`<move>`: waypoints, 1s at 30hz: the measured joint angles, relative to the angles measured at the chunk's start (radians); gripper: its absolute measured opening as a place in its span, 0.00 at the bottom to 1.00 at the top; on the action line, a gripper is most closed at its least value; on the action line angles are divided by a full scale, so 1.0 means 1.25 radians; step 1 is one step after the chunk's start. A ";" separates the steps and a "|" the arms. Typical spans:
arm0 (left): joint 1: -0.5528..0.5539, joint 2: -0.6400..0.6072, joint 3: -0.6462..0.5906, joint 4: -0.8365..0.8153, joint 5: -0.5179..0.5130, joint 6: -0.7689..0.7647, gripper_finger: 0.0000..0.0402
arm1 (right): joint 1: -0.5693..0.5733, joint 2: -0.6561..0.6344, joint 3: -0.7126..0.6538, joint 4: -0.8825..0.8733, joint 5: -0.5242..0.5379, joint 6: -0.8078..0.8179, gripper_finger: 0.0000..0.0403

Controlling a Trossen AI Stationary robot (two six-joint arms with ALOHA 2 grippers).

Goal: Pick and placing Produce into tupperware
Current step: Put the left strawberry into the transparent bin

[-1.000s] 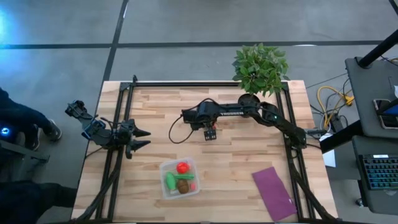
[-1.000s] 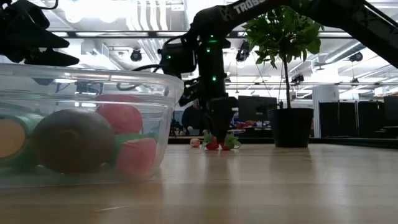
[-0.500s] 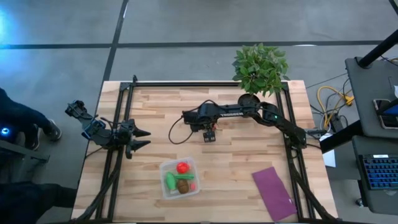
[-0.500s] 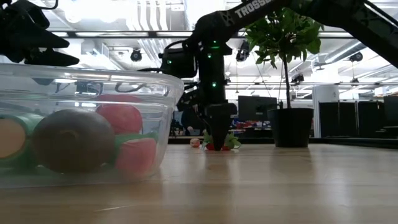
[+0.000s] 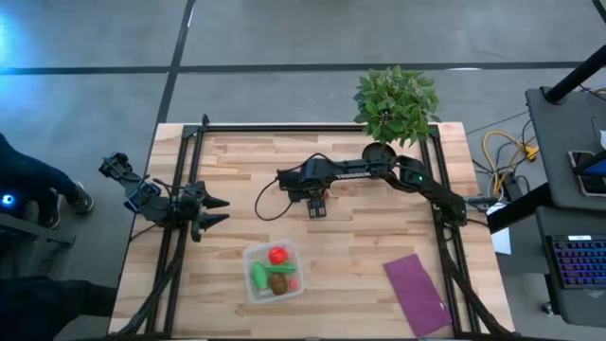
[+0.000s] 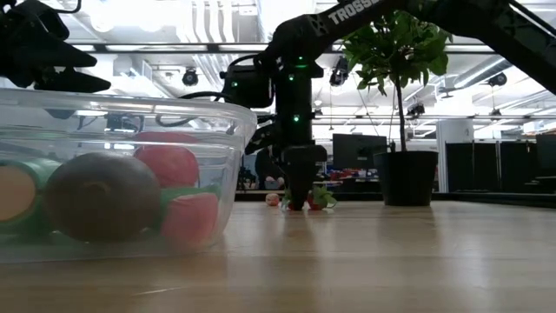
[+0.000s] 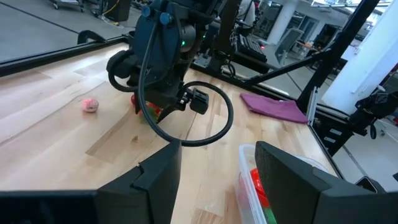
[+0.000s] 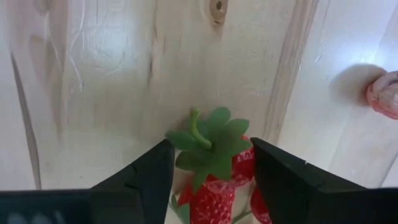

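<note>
The clear tupperware (image 5: pixel 275 271) (image 6: pixel 122 174) stands near the table's near edge. It holds a red ball (image 5: pixel 277 254), green pieces (image 5: pixel 258 276) and a brown oval (image 5: pixel 279 282). In mid-table my right gripper (image 5: pixel 315 205) (image 8: pixel 211 186) points straight down, open. Its fingers stand on either side of a red strawberry with green leaves (image 8: pixel 211 152) (image 6: pixel 311 200) that lies on the wood. A pink bit (image 8: pixel 385 93) (image 7: pixel 91 104) lies close by. My left gripper (image 5: pixel 213 210) (image 7: pixel 217 180) waits open at the table's left edge. My right gripper comes at the strawberry's red body (image 8: pixel 208 202) from above, with one finger (image 8: pixel 140 183) on each side of it. The strawberry rests on the table. I cannot tell whether the fingers touch it.
A potted plant (image 5: pixel 396 99) stands at the far right corner. A flat purple cloth (image 5: pixel 417 294) lies near the right near corner. A black cable (image 5: pixel 270 201) loops in the air left of the right gripper. Bare wood lies between the strawberries and the tupperware.
My right gripper has come down slightly over the strawberries, and has partly closed. The strawberries and the tupperware have stayed in place.
</note>
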 joint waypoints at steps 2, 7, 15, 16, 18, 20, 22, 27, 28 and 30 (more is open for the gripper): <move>0.000 0.000 0.000 0.000 0.000 0.000 0.48 | 0.000 0.000 0.000 0.000 0.000 0.002 0.47; 0.000 0.000 0.000 0.000 0.000 0.000 0.48 | 0.000 0.001 0.007 0.001 0.005 0.031 0.41; 0.000 0.000 0.000 0.000 0.000 0.000 0.48 | 0.007 0.002 0.101 -0.038 0.006 0.076 0.37; 0.000 0.000 0.000 0.000 0.000 0.000 0.48 | 0.010 0.002 0.123 -0.054 0.002 0.090 0.38; 0.000 0.000 0.000 0.000 0.000 0.000 0.48 | 0.020 0.002 0.181 -0.103 -0.015 0.121 0.40; 0.000 0.000 0.000 0.000 0.000 0.000 0.48 | 0.034 0.002 0.249 -0.155 -0.057 0.151 0.41; 0.000 0.000 0.000 0.000 0.000 0.000 0.48 | 0.053 0.002 0.322 -0.201 -0.124 0.175 0.42; 0.000 0.000 0.000 0.000 0.000 0.000 0.48 | 0.130 -0.055 0.327 -0.163 -0.224 0.266 0.41; 0.000 0.000 0.000 0.000 0.000 0.000 0.48 | 0.146 -0.065 0.325 -0.151 -0.231 0.291 0.40; 0.000 0.000 0.000 0.000 0.000 0.000 0.48 | 0.177 -0.073 0.325 -0.146 -0.231 0.333 0.39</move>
